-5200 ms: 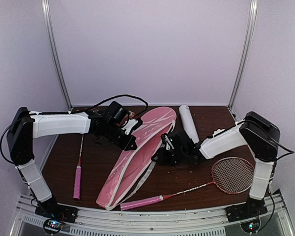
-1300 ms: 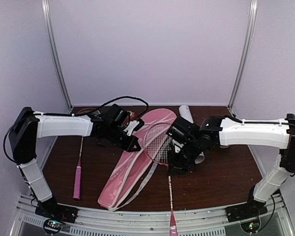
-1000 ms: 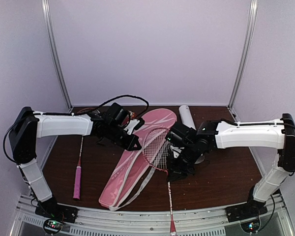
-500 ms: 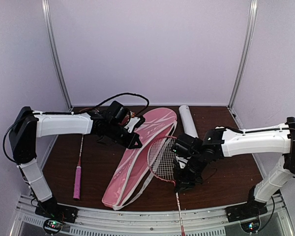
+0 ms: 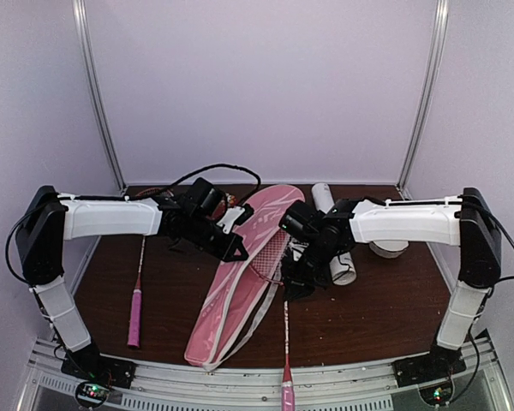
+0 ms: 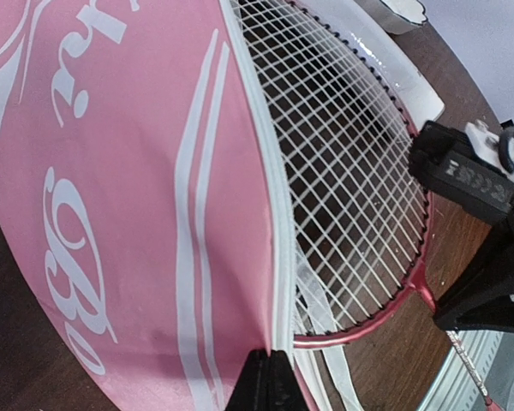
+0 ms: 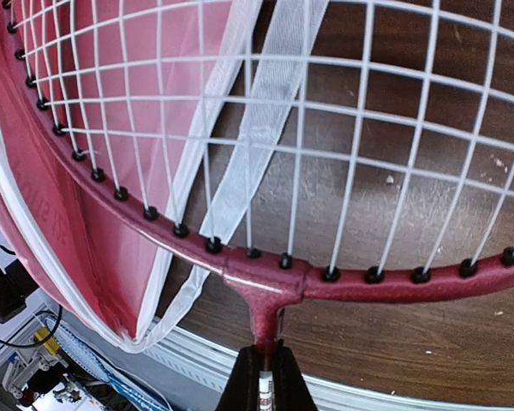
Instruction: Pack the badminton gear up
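While you watch from overhead, the brown table (image 5: 385, 300) fills the floor of the cell. The pink bag (image 5: 240, 282) is the biggest thing on it, lying on a slant through the middle from about 1 o'clock down to 7 o'clock, with loose white straps trailing at its near end.

One racket (image 5: 284, 338) lies just on the 3 o'clock side of the bag. Its head points toward 11 o'clock and sits partly under the bag's lifted white-edged flap. Its thin shaft runs toward 6 o'clock, and the pink handle reaches past the near edge of the table. The other racket (image 5: 136, 312) lies well apart at the 9 o'clock side, handle toward 6 o'clock, with its head hidden behind the left arm.

The white tube (image 5: 324, 199) lies at about 1 o'clock, just beyond the bag, running toward 5 o'clock under the right arm.

Your left claw (image 5: 237, 254) is pressed together on the bag's white-piped edge, as the left wrist view shows. Your right claw (image 5: 295, 287) is clamped on the red shaft of the first racket, just below the point where the frame forks.

A small round dish (image 5: 388, 249) peeks out under the right forearm at 3 o'clock.
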Controlling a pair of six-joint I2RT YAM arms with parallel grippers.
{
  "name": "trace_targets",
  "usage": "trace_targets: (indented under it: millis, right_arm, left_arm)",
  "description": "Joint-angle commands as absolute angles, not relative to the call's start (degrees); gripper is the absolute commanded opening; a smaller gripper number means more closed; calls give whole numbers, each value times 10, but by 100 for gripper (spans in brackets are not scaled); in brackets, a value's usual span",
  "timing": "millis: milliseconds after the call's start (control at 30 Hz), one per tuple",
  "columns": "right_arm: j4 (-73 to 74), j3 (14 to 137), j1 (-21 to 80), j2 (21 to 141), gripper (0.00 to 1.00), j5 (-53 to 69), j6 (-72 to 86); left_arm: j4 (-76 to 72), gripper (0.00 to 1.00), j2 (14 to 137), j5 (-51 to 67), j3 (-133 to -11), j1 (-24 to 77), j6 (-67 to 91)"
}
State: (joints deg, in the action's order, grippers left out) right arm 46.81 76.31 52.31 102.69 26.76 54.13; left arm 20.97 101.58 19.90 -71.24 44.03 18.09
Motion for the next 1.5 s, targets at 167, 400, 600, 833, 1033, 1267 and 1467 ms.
trace_targets:
  millis: [167, 400, 600, 833, 1033, 1267, 1467]
  right_arm:
    - [428, 827, 487, 1086, 0, 282, 512]
    - [367, 837, 461, 1116, 0, 292, 524]
    - [324, 857, 436, 1136, 5, 304, 527]
    - [223, 837, 408, 1147, 16, 307, 549]
    - [126, 819, 399, 1157, 30, 309, 569]
    - [70, 733, 407, 1062, 49, 303, 494]
    - [90, 593, 463, 917, 65, 218, 348]
  left_arm:
    - [198, 0, 1028, 246, -721, 451, 141]
    - [212, 0, 1049, 260, -732, 464, 128]
    - [217, 0, 1054, 265, -729, 464, 124]
    - [225, 0, 1067, 264, -734, 464, 117]
    - [226, 0, 1076, 258, -742, 463, 119]
    - [214, 0, 1079, 257, -739, 449, 136]
    - [211, 0, 1089, 261, -746, 442, 141]
